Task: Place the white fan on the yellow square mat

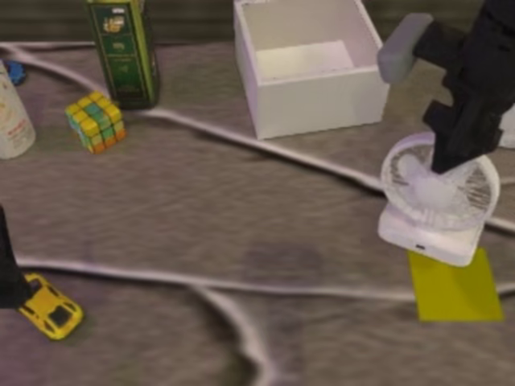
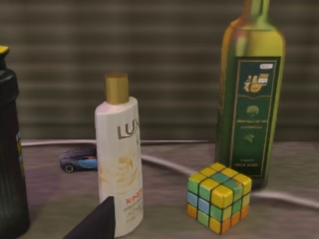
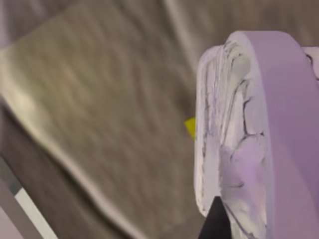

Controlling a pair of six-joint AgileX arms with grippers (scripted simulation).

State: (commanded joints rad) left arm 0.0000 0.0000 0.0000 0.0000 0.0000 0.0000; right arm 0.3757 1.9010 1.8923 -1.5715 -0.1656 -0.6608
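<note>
The right gripper (image 1: 447,165) was clamped on the white fan (image 1: 438,201) at the guard's upper rim. The fan overlapped the far edge of the yellow square mat (image 1: 455,288). The rigid, light plastic guard appeared fragile and smooth; hold firmly. The left arm was parked at the tabletop's left.

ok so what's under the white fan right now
In the top view, the white fan, under the right gripper, overlaps the far edge of the yellow square mat. The fan's base covers whatever lies beneath; whether it rests there or hangs above cannot be seen.
</note>
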